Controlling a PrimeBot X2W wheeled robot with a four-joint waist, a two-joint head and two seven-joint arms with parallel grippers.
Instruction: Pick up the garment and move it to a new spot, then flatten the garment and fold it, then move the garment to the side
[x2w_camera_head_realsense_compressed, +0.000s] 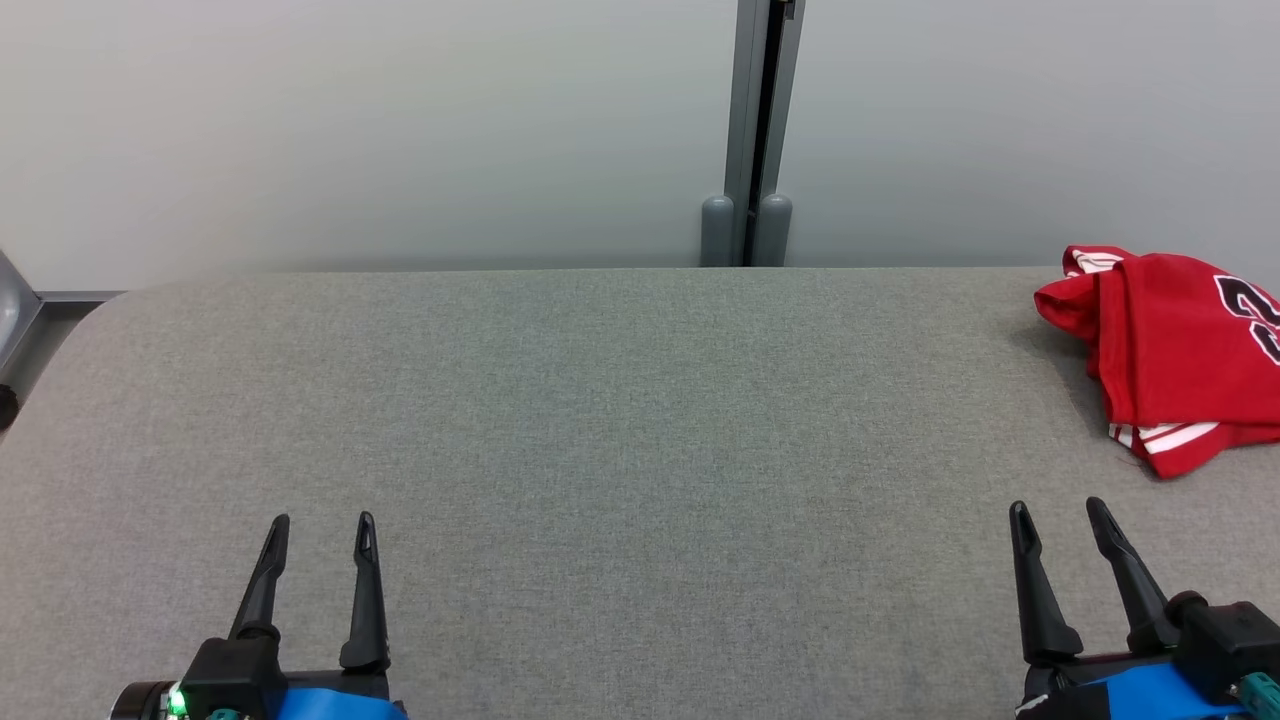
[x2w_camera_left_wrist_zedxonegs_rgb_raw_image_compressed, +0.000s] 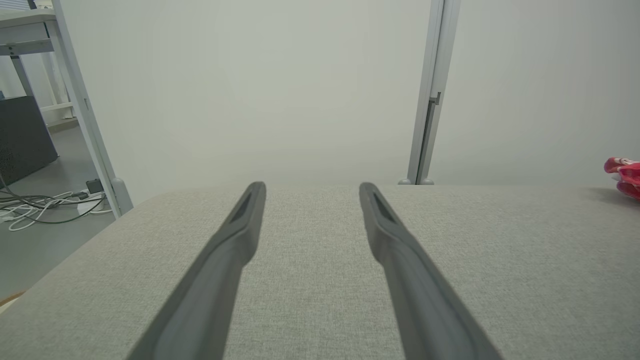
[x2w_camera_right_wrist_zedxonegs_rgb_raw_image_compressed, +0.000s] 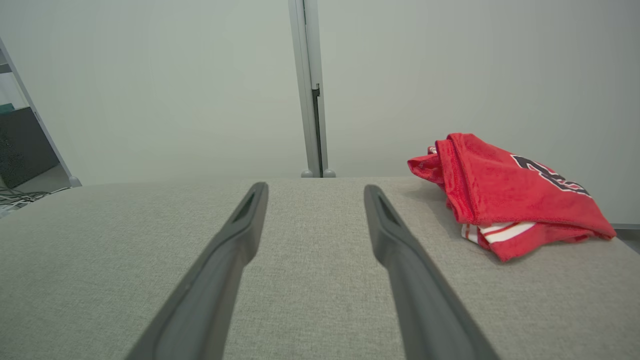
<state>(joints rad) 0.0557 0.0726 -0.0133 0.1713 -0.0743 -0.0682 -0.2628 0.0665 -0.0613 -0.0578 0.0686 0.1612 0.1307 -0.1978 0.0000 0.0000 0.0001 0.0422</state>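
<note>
Grey table: garment beyond right hand.

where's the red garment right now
In the head view the red garment lies at the far right of the grey surface, just beyond the open right gripper.

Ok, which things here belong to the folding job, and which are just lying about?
Job: red jersey; grey fabric table; left gripper and right gripper, both open and empty.
Lying about: metal partition post; floor cables; dark cabinet.
</note>
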